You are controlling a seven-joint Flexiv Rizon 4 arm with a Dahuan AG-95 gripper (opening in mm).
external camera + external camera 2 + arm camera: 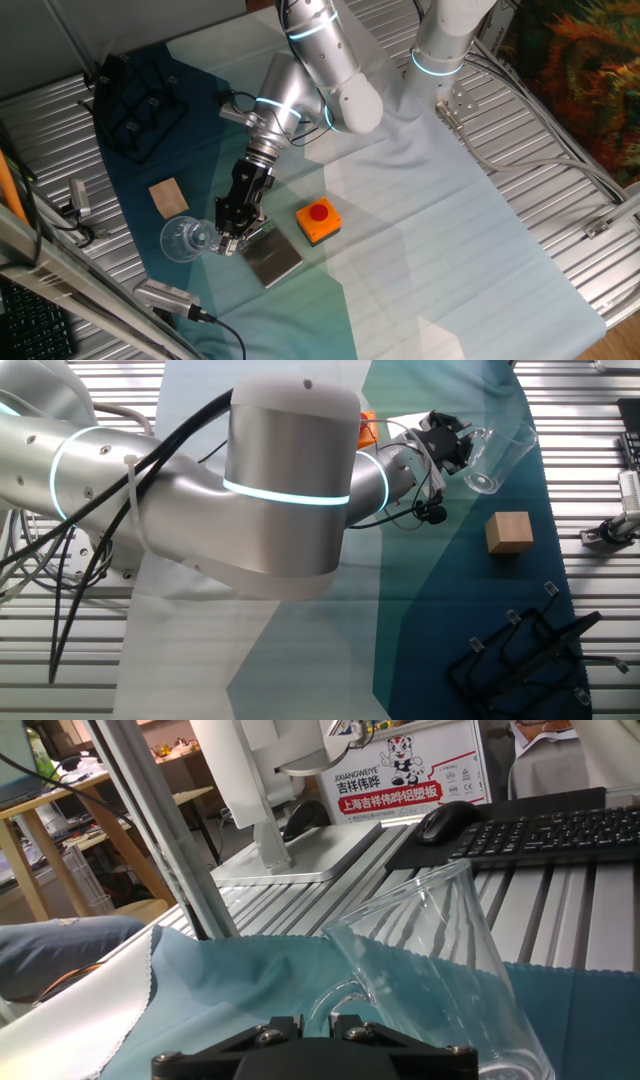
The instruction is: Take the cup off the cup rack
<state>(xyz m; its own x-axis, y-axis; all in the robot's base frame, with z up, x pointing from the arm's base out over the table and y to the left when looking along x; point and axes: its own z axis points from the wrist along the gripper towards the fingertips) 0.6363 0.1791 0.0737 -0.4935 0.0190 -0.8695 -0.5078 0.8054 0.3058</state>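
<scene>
Close to the lens, the fingers [316, 1025] pinch the handle of the cup [187, 239], which lies tilted on the blue cloth [200, 140] beside a wooden block [168, 197], well apart from the cup rack [135, 110].

One glass cup [186, 238], one black rack [139, 104], one wooden block [168, 197], one orange button box [318, 221] and one metal plate [274, 257] are counted.

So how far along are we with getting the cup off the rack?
Done: the cup is off the rack, far from its pegs, beside the wooden block. In hand: the pincer grips its handle, cup tilted. Left: set it down and release.
</scene>
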